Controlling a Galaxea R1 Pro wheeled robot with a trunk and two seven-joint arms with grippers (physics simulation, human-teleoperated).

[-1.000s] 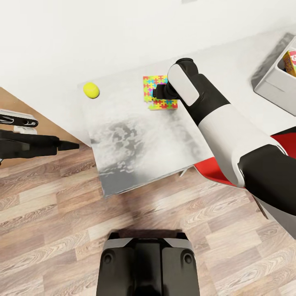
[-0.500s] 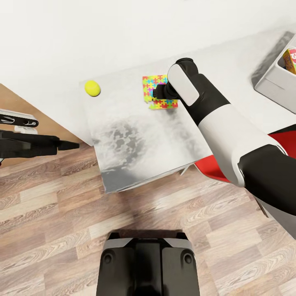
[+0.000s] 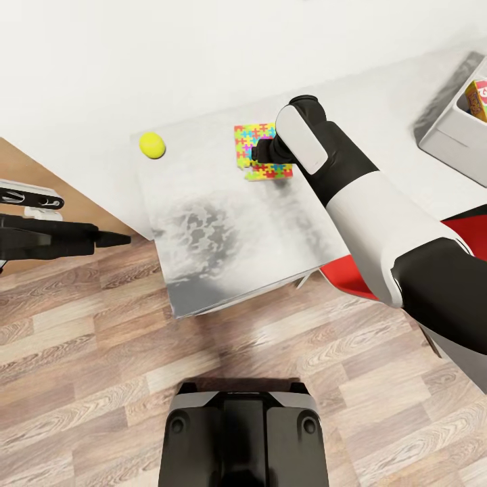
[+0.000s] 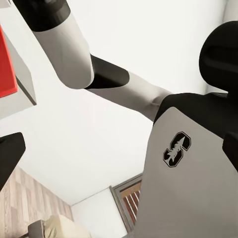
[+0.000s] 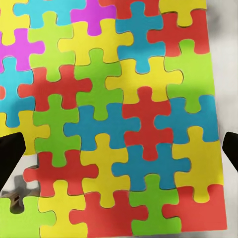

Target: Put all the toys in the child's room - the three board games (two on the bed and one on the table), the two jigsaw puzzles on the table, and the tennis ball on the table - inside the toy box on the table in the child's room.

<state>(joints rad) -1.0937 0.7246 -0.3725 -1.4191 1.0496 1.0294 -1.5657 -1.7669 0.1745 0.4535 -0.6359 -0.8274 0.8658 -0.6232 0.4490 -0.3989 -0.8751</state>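
Observation:
A jigsaw puzzle [image 3: 251, 138] lies near the far edge of the table [image 3: 223, 237]; a second patterned edge [image 3: 265, 174] juts out beneath it. My right gripper [image 3: 261, 153] hangs directly over it, and in the right wrist view the right gripper [image 5: 119, 148] is open, its black fingertips [image 5: 10, 153] wide apart over the puzzle [image 5: 124, 114]. The yellow tennis ball [image 3: 151, 145] rests at the table's far left corner. The toy box [image 3: 450, 138] stands at the far right with a board game [image 3: 477, 99] inside. My left gripper [image 3: 91, 226] is open and empty, off the table's left side.
A red chair [image 3: 348, 279] sits tucked under the table's right side beneath my right arm. Wood floor [image 3: 88, 379] lies between the table's front edge and my base [image 3: 243, 433]. A white wall runs behind the table.
The whole picture has shifted a little, with the table slightly further right and up. Both arms hold the same pose and the puzzle has not moved.

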